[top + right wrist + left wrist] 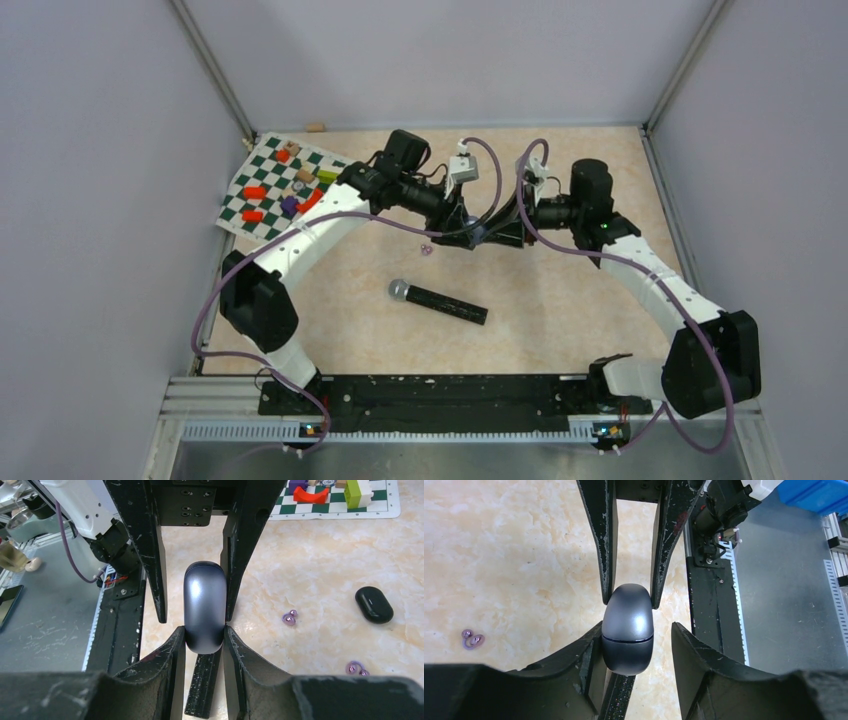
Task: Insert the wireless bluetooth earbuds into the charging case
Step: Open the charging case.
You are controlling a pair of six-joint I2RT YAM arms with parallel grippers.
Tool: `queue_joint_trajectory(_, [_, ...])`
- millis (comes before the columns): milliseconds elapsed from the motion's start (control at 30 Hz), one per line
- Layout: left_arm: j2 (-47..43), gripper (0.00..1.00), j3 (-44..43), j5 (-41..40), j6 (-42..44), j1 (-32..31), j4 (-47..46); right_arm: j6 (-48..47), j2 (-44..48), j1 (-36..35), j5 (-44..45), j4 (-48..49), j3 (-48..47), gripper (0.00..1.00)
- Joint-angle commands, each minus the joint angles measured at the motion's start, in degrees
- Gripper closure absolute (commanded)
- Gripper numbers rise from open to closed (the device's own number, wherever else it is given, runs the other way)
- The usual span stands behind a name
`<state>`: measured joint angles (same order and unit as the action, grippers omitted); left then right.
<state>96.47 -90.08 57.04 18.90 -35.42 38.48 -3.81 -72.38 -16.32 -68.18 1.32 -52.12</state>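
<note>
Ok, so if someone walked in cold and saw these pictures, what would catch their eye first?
A glossy grey oval charging case held at the centre: the right arm's fingers pinch it, while the left arm's fingers sit around it with a gap on one side. Then the black microphone with a silver head lying nearer the bases, and tiny purple earbuds loose on the beige marbled table.
</note>
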Motion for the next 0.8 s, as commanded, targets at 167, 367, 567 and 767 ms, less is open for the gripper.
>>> queue_joint_trajectory(167, [-3.0, 0.48, 0.6, 1.7, -1.8, 0.3, -2.4, 3.4, 1.5, 2.0, -0.3, 6.8, 0.4, 0.84])
queue_joint_trajectory(367, [-3.1, 0.42, 0.7, 1.7, -1.8, 0.3, -2.6, 7.6, 1.2, 2.8, -0.8, 9.9, 1.2, 0.84])
queue_joint_trajectory(567, [-3.2, 0.4, 0.7, 1.3, -2.8, 0.5, -3.3, 8.4, 1.0, 2.9, -1.9, 10.6, 1.3, 0.84])
queue_joint_trajectory(767, [-2.8, 0.44, 0.9, 0.3, -4.7, 0.6, -4.9, 8.9, 0.9, 2.9, -2.5, 11.2, 1.5, 0.84])
